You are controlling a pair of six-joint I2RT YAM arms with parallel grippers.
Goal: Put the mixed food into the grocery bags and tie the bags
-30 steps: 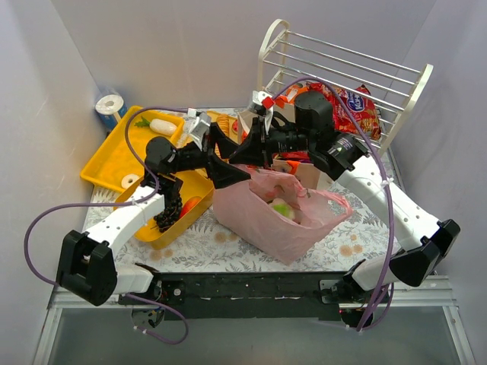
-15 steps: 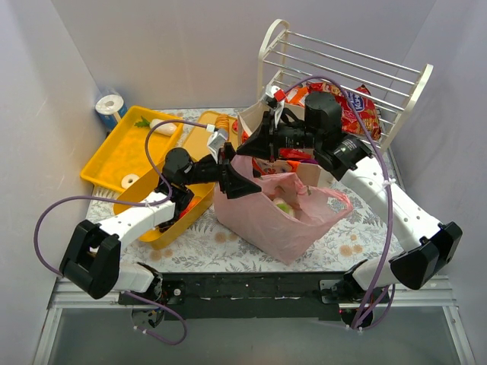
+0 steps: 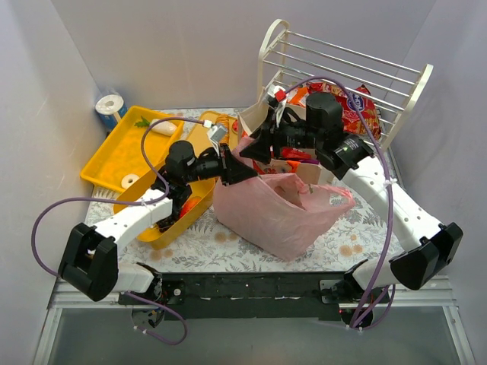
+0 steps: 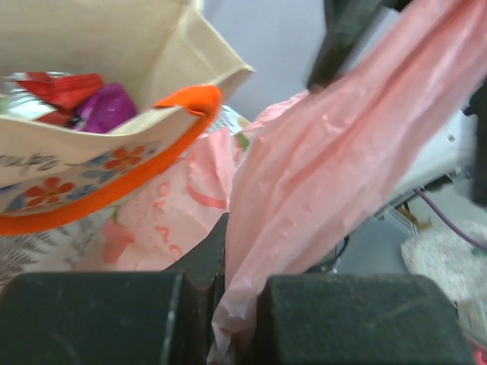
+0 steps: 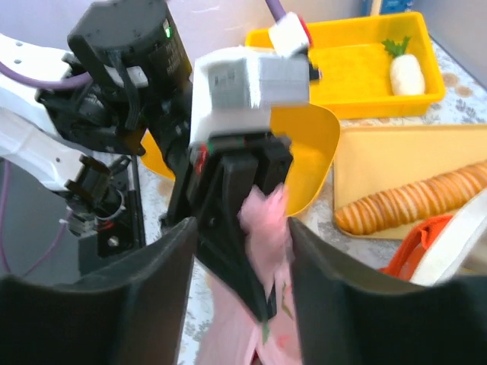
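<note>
The pink plastic grocery bag stands mid-table, its top left edge drawn up to a point. My left gripper is shut on that gathered pink plastic. My right gripper hangs open right behind it, its fingers on either side of the left fingers and the pink tuft. The beige tote with its orange strap stands behind the pink bag and holds red and purple packets. What lies in the pink bag is hidden.
Two yellow trays lie at the left; the near one holds dark fruit, and a ridged loaf lies nearby. A white wire rack stands behind the tote with a red packet. A blue-white roll sits far left.
My left gripper moved in and shut on the pink bag's top edge. My right gripper, shut a second ago, opened. The bag's mouth has narrowed, hiding the food inside.
</note>
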